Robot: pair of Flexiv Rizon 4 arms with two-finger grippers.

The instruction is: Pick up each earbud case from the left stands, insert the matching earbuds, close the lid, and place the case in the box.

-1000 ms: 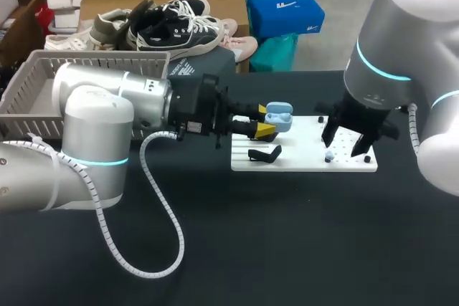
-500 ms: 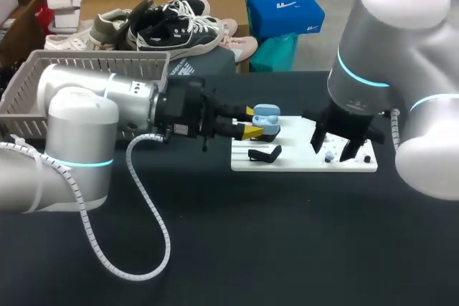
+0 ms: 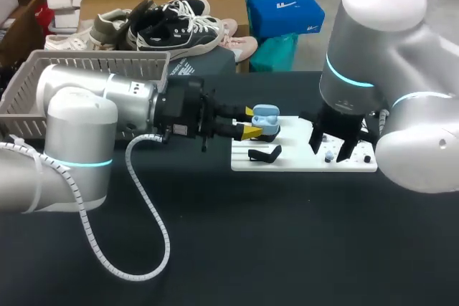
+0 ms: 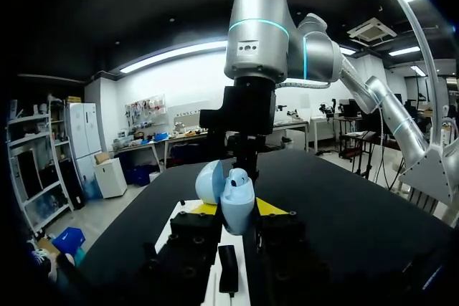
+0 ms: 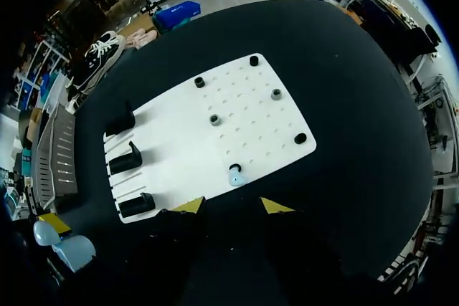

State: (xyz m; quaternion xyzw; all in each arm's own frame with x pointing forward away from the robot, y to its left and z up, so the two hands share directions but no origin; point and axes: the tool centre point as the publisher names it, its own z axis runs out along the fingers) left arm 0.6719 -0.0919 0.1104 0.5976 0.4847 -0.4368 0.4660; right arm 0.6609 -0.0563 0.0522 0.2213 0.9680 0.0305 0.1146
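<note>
My left tool (image 3: 251, 122) pinches the open pale-blue earbud case (image 3: 267, 117); my spread right tool (image 5: 232, 206) should next grasp the small blue earbud (image 5: 235, 175).

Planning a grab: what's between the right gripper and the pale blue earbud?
Nothing: right wrist view shows bare white board and tabletop between right gripper and earbud.

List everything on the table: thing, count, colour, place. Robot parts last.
table: one, black, beneath everything.
board: one, white, on the table.
stands: three, black, on the board's left end.
pegs: six, dark, across the board's right part.
earbud: one, light blue, on the board's right part.
case: one, light blue, open, held over the board's left end.
basket: one, grey, table's far left.
left gripper: one, yellow-tipped, shut on the case.
right gripper: one, yellow-tipped, open above the earbud.
</note>
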